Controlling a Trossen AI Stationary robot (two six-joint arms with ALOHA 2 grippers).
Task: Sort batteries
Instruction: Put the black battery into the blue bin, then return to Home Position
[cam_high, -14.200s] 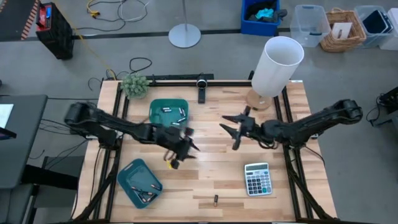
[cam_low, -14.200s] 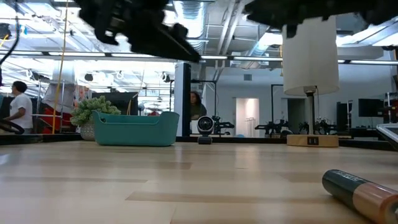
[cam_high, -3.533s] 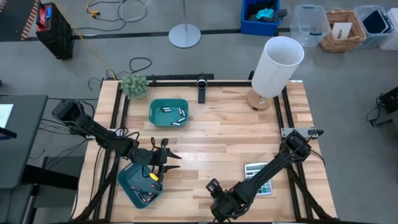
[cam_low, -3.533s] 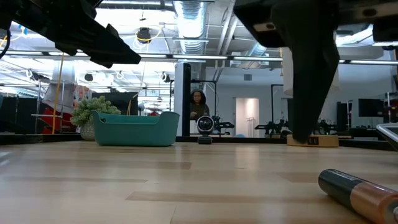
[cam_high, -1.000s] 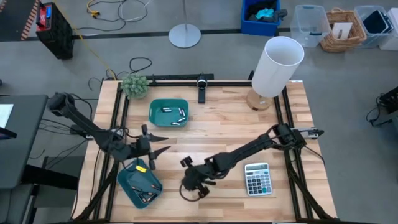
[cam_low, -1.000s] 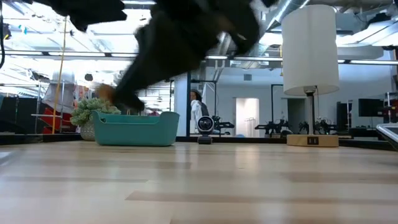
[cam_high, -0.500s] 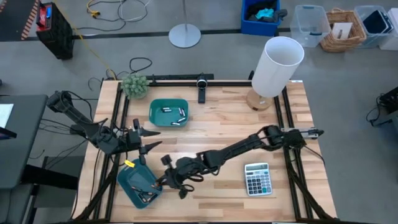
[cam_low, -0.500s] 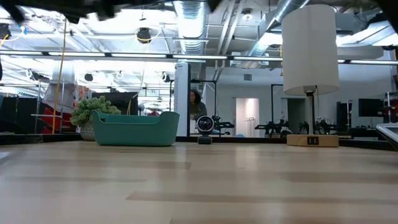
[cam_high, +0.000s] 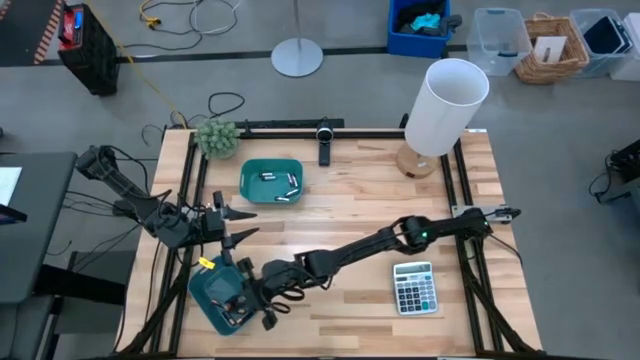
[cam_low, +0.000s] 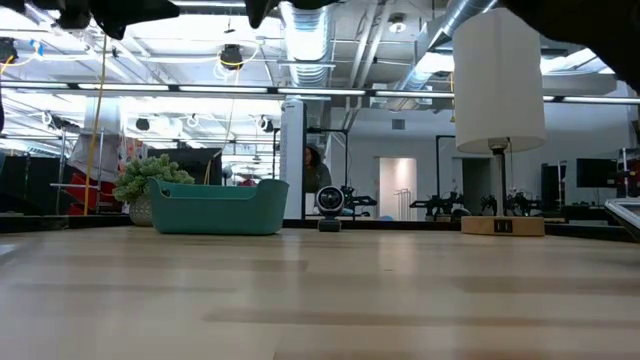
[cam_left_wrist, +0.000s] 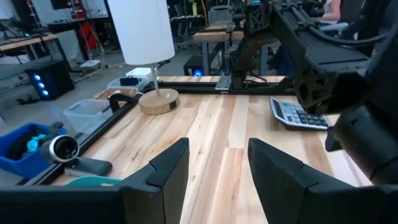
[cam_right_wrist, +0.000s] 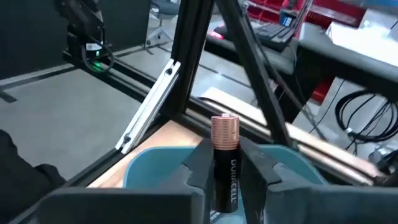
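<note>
The right gripper (cam_right_wrist: 225, 167) pinches a Duracell battery (cam_right_wrist: 224, 160) above the blue tray (cam_high: 212, 292), the battery's lower end visible between the fingers. The left gripper (cam_left_wrist: 214, 163) stands open, empty.

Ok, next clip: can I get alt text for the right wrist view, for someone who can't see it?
The right gripper holds a black and copper battery upright between its two dark fingers, copper end up, above a blue tray. Beyond the tray are the table's wooden edge, black frame bars and a grey floor.
</note>
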